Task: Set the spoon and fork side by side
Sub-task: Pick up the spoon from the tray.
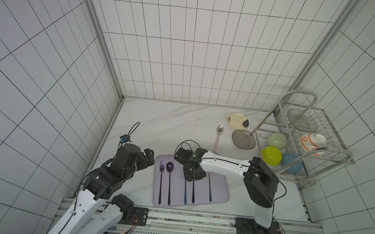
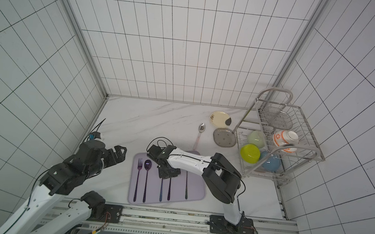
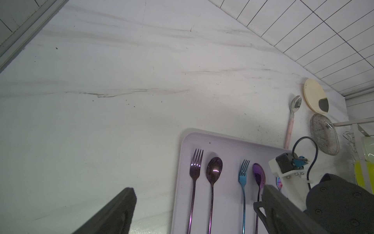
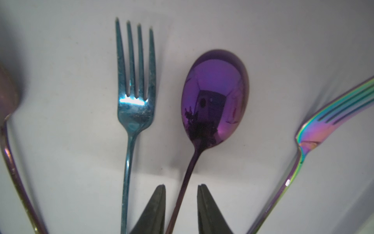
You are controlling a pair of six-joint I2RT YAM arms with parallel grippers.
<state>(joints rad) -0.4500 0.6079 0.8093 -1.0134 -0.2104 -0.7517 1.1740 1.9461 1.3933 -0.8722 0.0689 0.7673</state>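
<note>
Right gripper [image 4: 181,188] hanging low over the lilac mat [image 4: 263,50], jaws apart astride the purple spoon [image 4: 215,95] handle, not touching; blue fork [image 4: 134,85] just beside. Left gripper [image 3: 194,194] spread wide.

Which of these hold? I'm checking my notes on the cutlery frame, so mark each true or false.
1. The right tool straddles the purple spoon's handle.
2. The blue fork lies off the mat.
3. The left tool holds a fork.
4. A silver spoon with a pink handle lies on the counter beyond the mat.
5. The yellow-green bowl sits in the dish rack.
1. True: the right tool has a finger on each side of the purple spoon handle.
2. False: the blue fork lies on the mat, beside that spoon.
3. False: the left tool is open and empty.
4. True: silver spoon.
5. True: yellow-green bowl, dish rack.
</note>
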